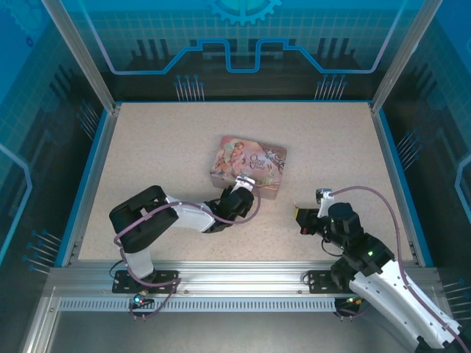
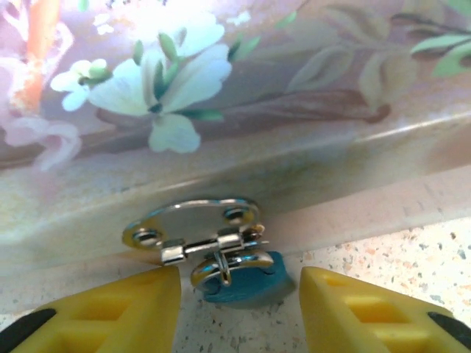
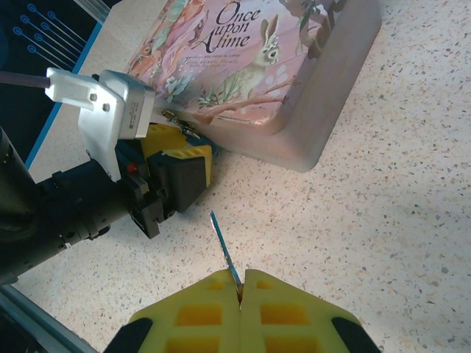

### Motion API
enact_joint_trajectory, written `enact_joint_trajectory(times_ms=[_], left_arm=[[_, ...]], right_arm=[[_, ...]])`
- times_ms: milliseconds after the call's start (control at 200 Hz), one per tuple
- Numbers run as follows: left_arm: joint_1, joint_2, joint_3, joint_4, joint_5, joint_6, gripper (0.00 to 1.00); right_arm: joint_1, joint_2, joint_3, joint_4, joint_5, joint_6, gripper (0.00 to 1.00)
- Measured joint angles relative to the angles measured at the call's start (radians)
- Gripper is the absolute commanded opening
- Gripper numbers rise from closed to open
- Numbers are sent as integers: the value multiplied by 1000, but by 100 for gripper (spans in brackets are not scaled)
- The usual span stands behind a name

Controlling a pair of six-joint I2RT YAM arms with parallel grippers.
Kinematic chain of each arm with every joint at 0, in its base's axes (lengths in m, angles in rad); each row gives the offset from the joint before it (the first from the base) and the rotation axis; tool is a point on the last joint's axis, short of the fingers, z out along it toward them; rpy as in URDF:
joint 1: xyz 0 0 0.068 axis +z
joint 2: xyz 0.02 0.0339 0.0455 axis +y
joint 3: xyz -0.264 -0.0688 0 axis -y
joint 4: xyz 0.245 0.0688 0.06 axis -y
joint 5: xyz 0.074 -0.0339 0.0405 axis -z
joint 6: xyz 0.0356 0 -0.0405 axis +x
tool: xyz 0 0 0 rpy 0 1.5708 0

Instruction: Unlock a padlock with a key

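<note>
1. The right gripper [image 3: 241, 285] is clenched on the thin dark bluish key [image 3: 223, 246]. The key's blade sticks out over the speckled table [image 3: 383, 220] toward the pink illustrated tin box [image 3: 250, 66].
2. The left gripper [image 2: 239, 294] is spread wide, with its yellow fingers [image 2: 110, 309] flanking the tin's silver latch [image 2: 195, 235] and apart from it.

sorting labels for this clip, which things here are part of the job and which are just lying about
For the job: key, pinched in right end effector; padlock at the hasp; left end effector open either side of it.
Just there: pink tin; table.
</note>
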Motion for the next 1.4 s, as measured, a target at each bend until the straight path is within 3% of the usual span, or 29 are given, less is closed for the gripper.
enact_joint_trajectory(times_ms=[200,505,690,1401], left_arm=[[1,-5,1,4,3,14,23],[10,-37,21,-89,41,-41,21],[18,-73,48,-179,90,-107,15],[27,-146,124,-371,249,-340,0]], right_arm=[[0,2,-6,0,0,-4,0],[0,22,-13,0,-2,-11,0],[0,35,-31,24,-12,-12,0],[8,103,-164,264,-111,-89,0]])
